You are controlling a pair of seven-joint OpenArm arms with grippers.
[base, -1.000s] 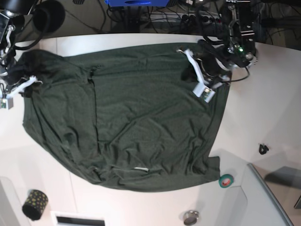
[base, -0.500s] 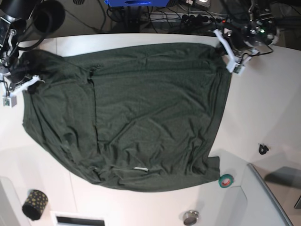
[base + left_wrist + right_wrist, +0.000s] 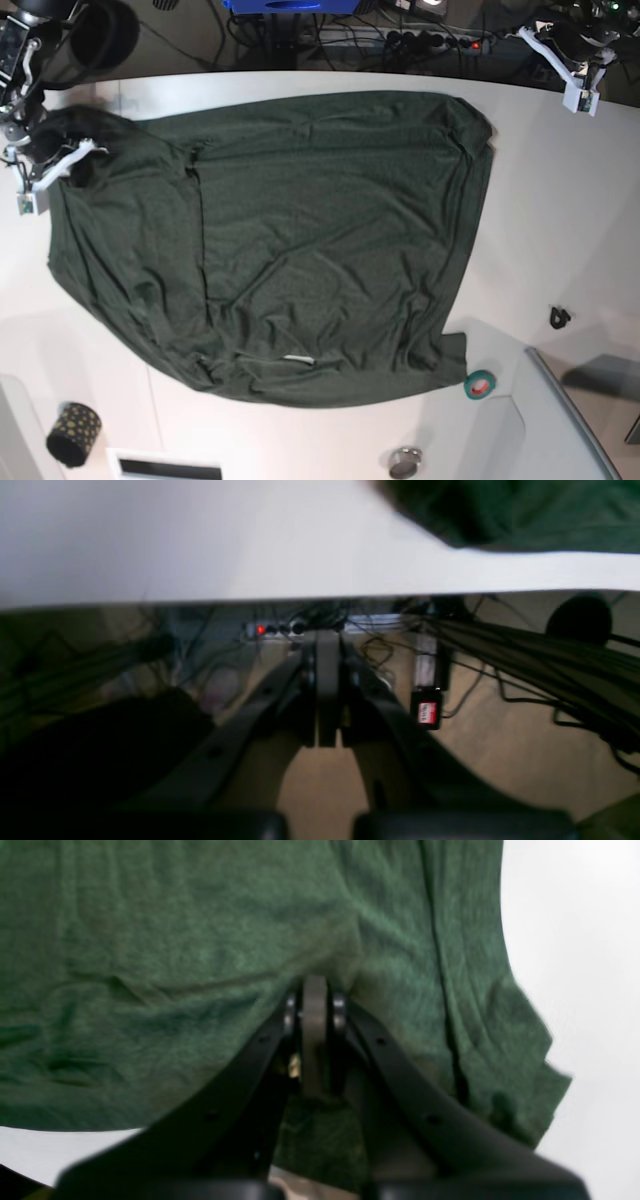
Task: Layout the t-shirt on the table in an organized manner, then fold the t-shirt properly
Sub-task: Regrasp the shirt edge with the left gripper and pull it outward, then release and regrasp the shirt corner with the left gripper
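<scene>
1. While the t-shirt (image 3: 300, 240) lay spread across the middle of the worktop (image 3: 560, 220), its far edge ran close along the worktop's far rim and its near hem stopped short of the near rim.
2. Bare white worktop lay open to the right of the shirt, holding only a small black clip (image 3: 560, 317) and a green tape roll (image 3: 481, 383) just beside the shirt's near-right corner.
3. At the far right, the left tool (image 3: 580, 97) hung clenched and empty, well apart from the cloth, out by the worktop's far edge.
4. At the far left, the right tool (image 3: 315, 990) was clenched with its tip against a fold at the shirt's bunched left edge; whether it pinched cloth could not be told.
5. A dotted black roll (image 3: 74, 433) sat near the left corner.
</scene>
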